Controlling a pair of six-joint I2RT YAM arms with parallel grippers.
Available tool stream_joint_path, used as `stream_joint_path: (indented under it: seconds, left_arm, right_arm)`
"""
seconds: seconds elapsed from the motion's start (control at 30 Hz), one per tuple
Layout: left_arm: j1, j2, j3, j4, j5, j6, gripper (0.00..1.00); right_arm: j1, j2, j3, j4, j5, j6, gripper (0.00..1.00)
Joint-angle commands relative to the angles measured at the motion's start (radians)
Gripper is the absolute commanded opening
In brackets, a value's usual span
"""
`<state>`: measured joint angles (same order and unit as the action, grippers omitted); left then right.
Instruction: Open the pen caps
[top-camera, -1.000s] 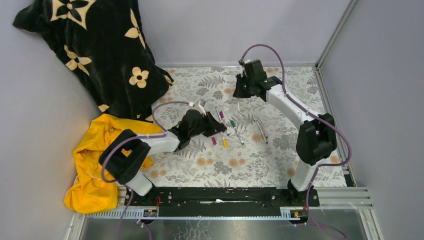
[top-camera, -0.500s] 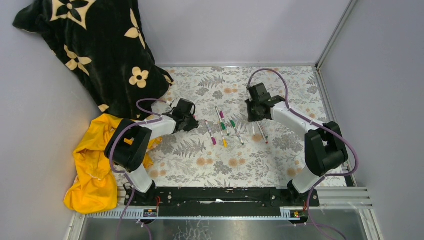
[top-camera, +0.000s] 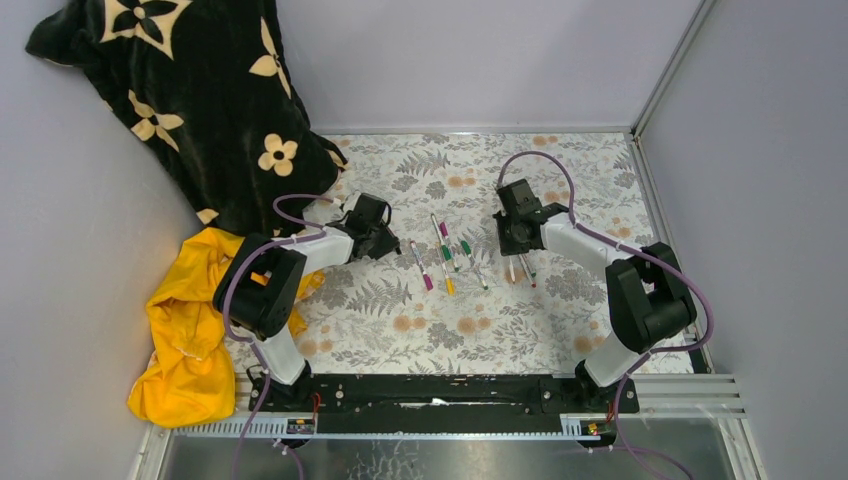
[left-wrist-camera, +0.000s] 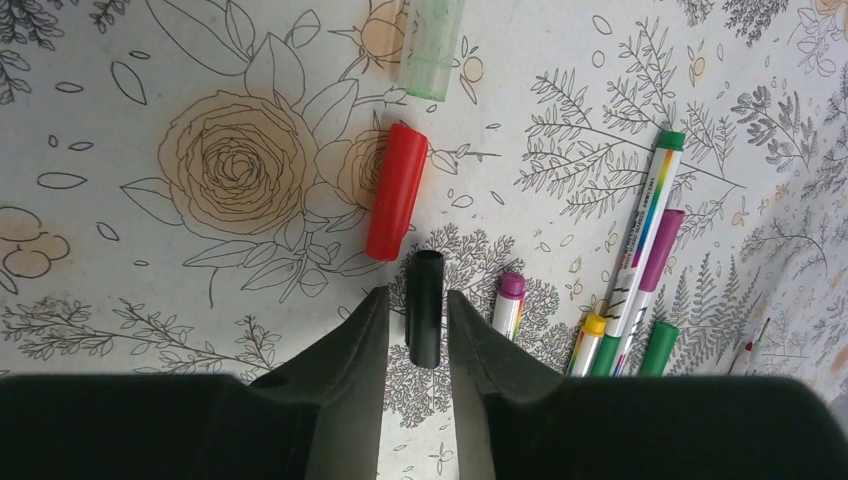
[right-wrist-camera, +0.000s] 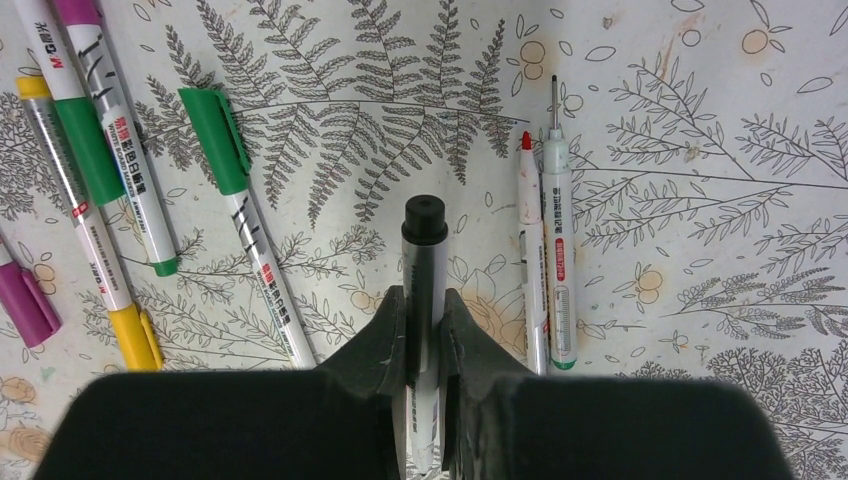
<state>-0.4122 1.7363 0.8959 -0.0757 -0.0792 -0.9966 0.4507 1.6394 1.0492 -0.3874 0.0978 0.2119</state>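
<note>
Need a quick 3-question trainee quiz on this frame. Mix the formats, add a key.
1. True or false: the right gripper is shut on a pen.
2. Which cap lies on the table between the fingers of the left gripper? A) red B) black C) yellow
3. In the right wrist view, how many uncapped pens lie side by side just right of the held pen?

Key:
1. True.
2. B, the black cap.
3. Two uncapped pens: one with a red tip, one with a thin dark tip.
</note>
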Motion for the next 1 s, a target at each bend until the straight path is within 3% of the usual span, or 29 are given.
stream_joint_path:
  seconds: [0.0, 0.2, 0.4, 0.77, 0.97]
  left_arm:
    - [0.005, 0.027, -0.001, -0.046, -0.037, 0.009, 0.36]
    - [0.006, 0.003, -0.016, -0.050, -0.049, 0.006, 0.37]
    - [0.015, -0.052, -0.043, -0.052, -0.071, -0.004, 0.37]
    - [0.027, -0.166, -0.045, -0.077, -0.095, -0.008, 0.38]
    - [0.027, -0.198, -0.041, -0.069, -0.067, -0.010, 0.46]
  right_arm:
    - [0.006, 0.005, -0.014, 0.044, 0.035, -0.012, 0.10]
    - [0.007, 0.030, -0.028, 0.053, 0.049, -0.005, 0.27]
    - [0.009, 0.039, -0.030, 0.054, 0.062, -0.007, 0.37]
    - [0.105, -0.051, 0.049, -0.008, 0.152, -0.039, 0.49]
    - [0.162, -0.059, 0.062, -0.034, 0.157, -0.037, 0.50]
